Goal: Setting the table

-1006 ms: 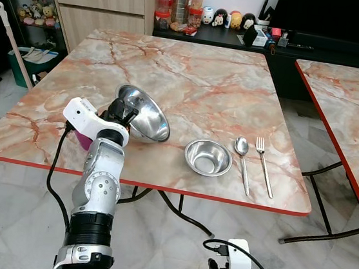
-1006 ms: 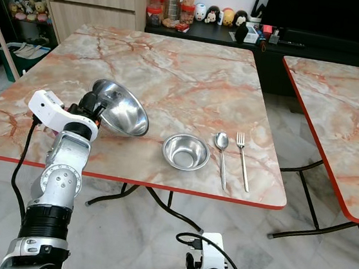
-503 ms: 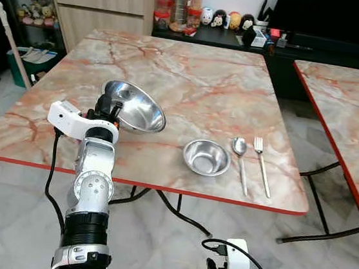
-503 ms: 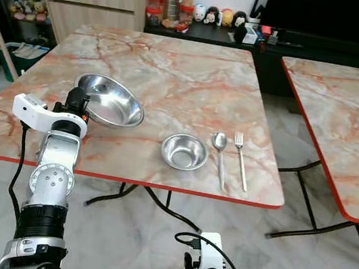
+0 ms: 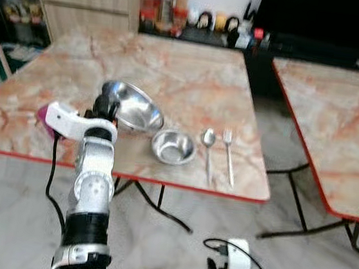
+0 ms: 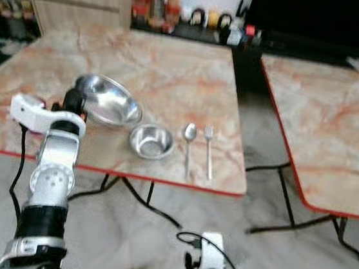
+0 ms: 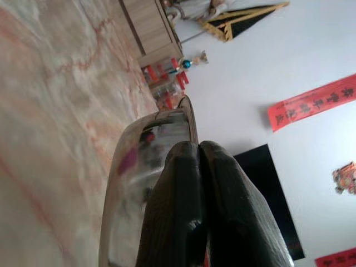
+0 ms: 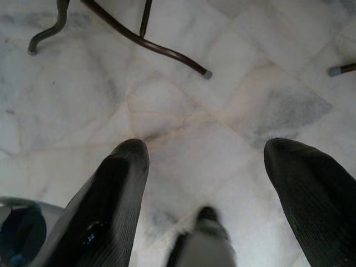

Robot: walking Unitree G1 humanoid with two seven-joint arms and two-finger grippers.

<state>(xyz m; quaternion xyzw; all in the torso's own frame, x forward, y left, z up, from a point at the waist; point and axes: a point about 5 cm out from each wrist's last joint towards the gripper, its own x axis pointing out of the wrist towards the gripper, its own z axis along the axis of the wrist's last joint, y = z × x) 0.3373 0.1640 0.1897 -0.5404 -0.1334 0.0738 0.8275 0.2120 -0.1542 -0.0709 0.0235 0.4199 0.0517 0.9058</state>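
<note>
two steel bowls [image 5: 134, 105] [image 5: 173, 147], one spoon [image 5: 209, 144], one fork [image 5: 228, 152], two marble tables [image 5: 192, 77] [image 5: 336, 126]

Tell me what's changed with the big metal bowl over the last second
The left claw, shut on the big bowl by its rim, has tipped it from nearly on edge to a flatter tilt, just left of the small bowl. The camera has also pulled back and blurred. The small bowl, spoon and fork lie in the same row on the table, and the right claw still hangs open over the floor.
</note>
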